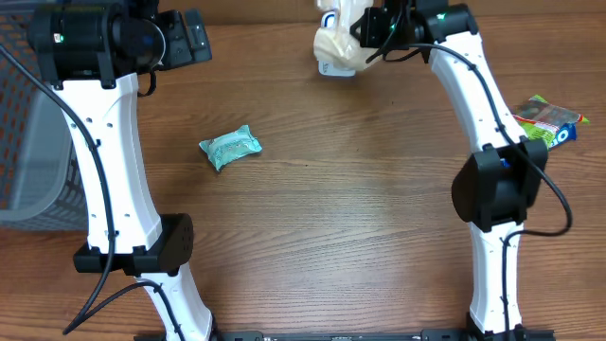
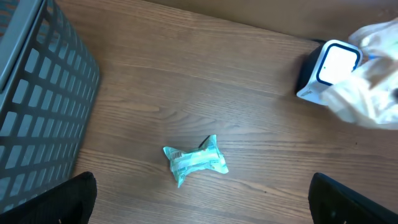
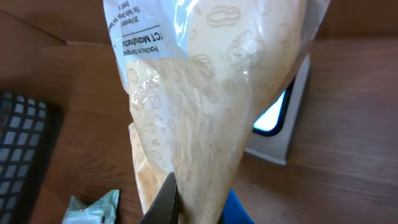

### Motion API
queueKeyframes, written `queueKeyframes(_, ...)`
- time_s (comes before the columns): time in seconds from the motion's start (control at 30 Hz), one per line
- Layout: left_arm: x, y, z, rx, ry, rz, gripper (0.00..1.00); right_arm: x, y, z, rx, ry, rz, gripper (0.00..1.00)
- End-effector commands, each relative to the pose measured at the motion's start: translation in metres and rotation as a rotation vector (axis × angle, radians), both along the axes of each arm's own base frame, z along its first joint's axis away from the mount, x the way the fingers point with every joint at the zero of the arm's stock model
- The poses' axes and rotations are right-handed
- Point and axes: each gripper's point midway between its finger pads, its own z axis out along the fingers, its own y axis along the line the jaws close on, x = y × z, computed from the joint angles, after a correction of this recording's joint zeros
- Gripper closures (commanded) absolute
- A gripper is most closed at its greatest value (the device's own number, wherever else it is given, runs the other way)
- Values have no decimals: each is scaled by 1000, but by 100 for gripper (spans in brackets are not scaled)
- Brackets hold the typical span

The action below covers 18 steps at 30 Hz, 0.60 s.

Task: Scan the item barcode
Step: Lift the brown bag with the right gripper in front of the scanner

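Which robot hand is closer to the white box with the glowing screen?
Right. The right gripper, shut on the cream bag, holds it right at the scanner. The left gripper hangs open well off to the side, near the grey basket.

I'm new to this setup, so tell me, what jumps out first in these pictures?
The right claw grips a cream plastic bag at the far edge of the table, right by the white scanner. A small teal packet lies alone left of centre, with a grey mesh basket at the left edge.
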Motion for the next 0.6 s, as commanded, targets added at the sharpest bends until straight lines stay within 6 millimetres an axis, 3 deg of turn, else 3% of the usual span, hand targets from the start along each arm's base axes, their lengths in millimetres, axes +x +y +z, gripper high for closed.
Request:
queueKeyframes(0.0, -4, -2, 7, -2, -17, 1, 0, -4, 14, -27, 88, 115, 4, 97)
queueKeyframes(0.57, -4, -2, 7, -2, -17, 1, 0, -3, 18, -23, 151, 149, -29, 96)
